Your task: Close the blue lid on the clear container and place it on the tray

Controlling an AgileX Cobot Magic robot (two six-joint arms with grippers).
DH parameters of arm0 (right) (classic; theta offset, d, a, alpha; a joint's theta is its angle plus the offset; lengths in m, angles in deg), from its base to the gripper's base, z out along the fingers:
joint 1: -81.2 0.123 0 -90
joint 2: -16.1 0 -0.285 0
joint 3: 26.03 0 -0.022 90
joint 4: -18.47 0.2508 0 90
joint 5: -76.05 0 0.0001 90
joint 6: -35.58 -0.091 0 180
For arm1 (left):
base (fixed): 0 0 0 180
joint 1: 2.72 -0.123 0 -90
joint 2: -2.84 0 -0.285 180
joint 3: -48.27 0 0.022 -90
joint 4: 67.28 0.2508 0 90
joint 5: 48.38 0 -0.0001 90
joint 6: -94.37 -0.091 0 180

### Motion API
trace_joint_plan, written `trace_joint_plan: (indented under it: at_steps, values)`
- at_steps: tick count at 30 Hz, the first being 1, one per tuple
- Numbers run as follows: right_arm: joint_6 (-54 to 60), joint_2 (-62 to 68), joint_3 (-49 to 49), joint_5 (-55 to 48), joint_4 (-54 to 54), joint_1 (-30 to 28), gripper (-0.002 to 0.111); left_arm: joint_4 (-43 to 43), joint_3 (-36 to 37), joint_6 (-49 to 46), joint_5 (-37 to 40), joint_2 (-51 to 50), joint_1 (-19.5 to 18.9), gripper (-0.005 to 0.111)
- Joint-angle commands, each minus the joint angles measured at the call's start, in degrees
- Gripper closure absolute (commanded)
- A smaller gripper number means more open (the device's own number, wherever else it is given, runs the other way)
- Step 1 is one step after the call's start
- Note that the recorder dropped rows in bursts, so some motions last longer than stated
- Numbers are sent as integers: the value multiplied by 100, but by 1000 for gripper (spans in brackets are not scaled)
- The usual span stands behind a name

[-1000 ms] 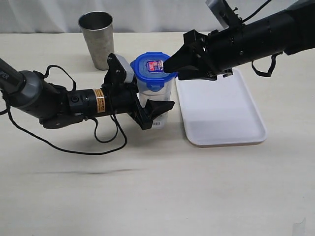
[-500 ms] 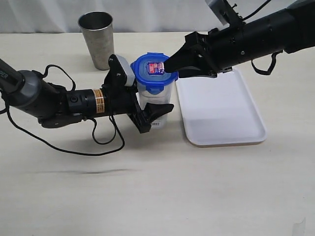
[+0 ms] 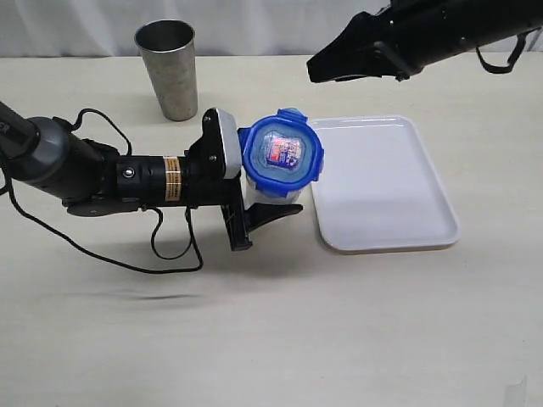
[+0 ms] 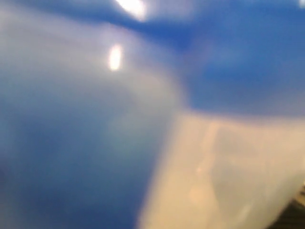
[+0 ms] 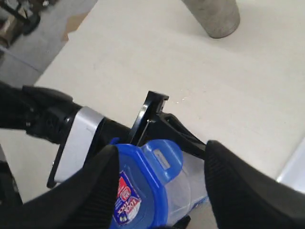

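Mid-frame, the left claw [image 3: 271, 191] pinches the likely light, stiff, slippery container [image 3: 265, 200] by its walls, the surest hold, while the right claw [image 3: 318, 68] hangs spread upper right.

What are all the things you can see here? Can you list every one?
blue lid: one, blue with a red-and-white sticker, on top of the clear container
clear container: one, see-through, tilted in the left hand, next to the tray
tray: one, white, on the table, nothing on it
metal cup: one, grey, upright at the back of the table
table: one, pale beige, under everything
left hand: one, black, closed around the clear container
right hand: one, black, open and empty, up above the tray's far side
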Motion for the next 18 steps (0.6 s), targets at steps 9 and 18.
trace_joint_plan:
  at_steps: [9, 18]
  values:
    - [579, -194, -54, 655, -2864, 1684, 57, 435, 37, -152, 206, -16, 44, 107]
    - [-720, -21, -54, 998, -4023, 2020, 61, 414, 37, -138, 217, -16, 44, 107]
